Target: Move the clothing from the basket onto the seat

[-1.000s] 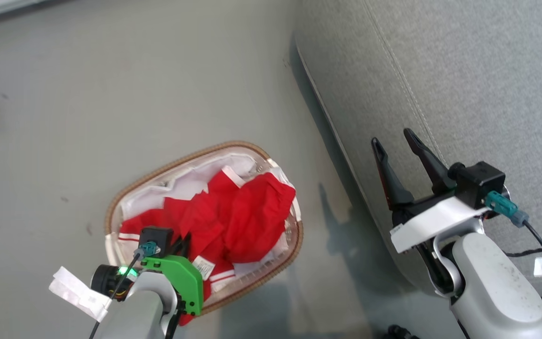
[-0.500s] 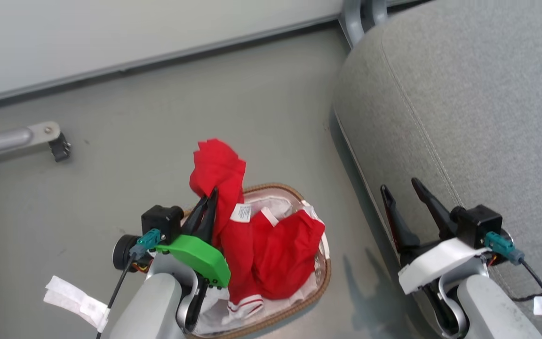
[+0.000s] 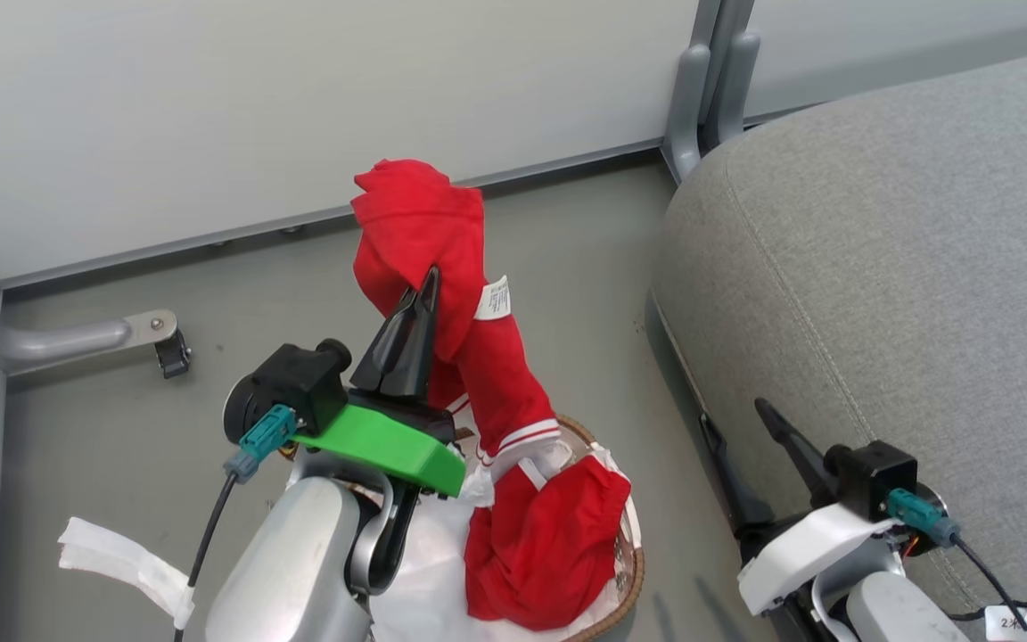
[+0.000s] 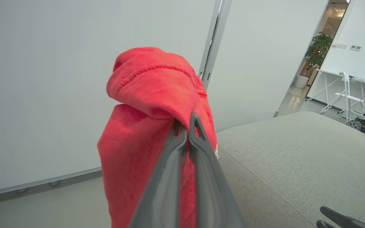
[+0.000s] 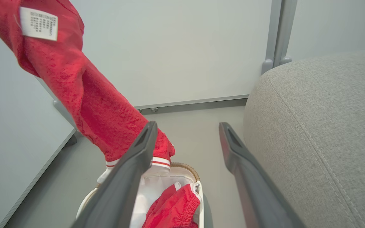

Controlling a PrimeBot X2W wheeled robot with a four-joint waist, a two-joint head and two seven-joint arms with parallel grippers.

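Left gripper (image 3: 429,281) clamps a red garment (image 3: 420,214) high over the basket (image 3: 634,571), which the arm half hides. Right gripper (image 3: 732,415) gapes empty beside the seat (image 3: 879,223).

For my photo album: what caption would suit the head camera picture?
Left gripper holds one red garment high over the basket, beside the grey seat; right gripper hangs open.

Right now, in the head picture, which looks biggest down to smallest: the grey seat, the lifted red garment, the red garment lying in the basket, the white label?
1. seat
2. lifted garment and lower garment: about alike, and the lifted one is nearer the camera, so I won't rank them
3. white label
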